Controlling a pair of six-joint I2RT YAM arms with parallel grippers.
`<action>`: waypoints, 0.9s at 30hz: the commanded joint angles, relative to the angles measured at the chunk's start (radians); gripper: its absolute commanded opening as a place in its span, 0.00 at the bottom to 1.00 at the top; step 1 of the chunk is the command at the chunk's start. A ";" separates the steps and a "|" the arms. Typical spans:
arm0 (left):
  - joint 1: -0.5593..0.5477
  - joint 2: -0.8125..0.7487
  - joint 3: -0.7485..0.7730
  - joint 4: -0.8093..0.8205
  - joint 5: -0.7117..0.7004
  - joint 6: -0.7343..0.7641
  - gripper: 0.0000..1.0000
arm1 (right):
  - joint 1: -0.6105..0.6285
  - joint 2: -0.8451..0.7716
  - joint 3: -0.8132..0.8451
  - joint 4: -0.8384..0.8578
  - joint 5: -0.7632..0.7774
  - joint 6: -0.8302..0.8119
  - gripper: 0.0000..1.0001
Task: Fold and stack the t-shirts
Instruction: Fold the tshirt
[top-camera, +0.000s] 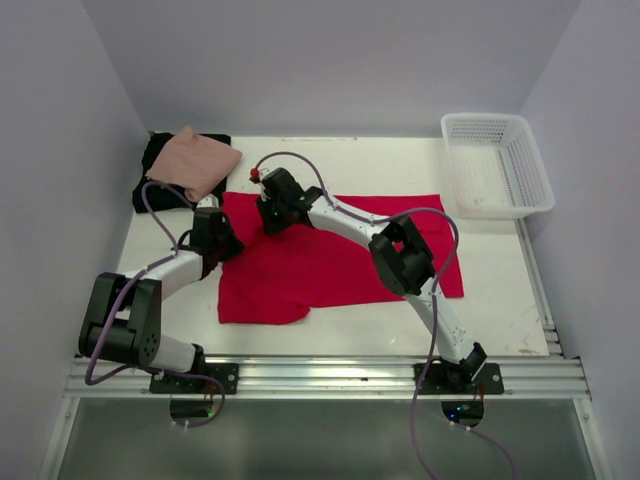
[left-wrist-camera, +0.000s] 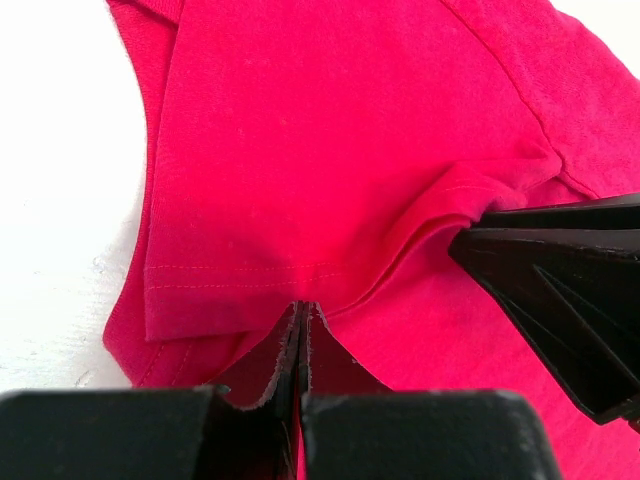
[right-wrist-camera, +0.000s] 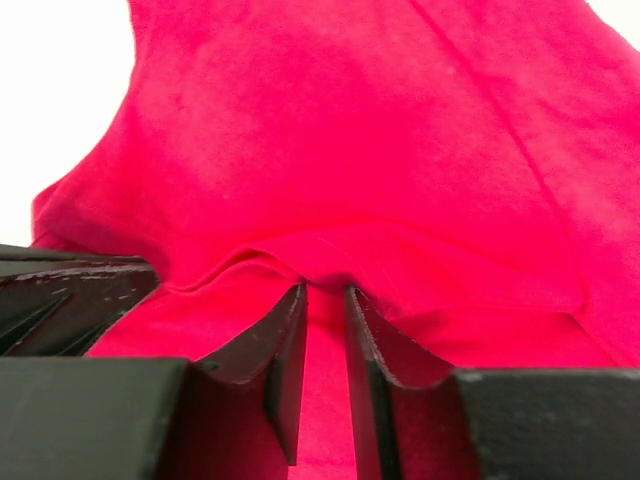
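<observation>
- Across the middle of the bench, the red t-shirt lies spread out.
- Left hand: fingers pressed together on a hemmed fold near the shirt's left end.
- Right hand: just beside it, fingers part open at a fold.
- Far-left corner: salmon-pink t-shirt lying on the black t-shirt.

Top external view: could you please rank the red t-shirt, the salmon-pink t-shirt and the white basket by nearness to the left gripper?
1. red t-shirt, held by the left gripper.
2. salmon-pink t-shirt, back left.
3. white basket, back right.
</observation>
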 joint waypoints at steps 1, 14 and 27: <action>0.008 -0.010 -0.002 0.050 0.000 -0.002 0.00 | -0.003 0.016 0.044 -0.045 0.068 -0.022 0.27; 0.011 -0.009 -0.003 0.049 0.000 -0.002 0.00 | -0.003 0.005 0.014 -0.054 0.108 -0.025 0.30; 0.012 -0.004 -0.014 0.059 0.027 -0.007 0.00 | -0.003 -0.057 -0.098 -0.020 0.163 -0.033 0.30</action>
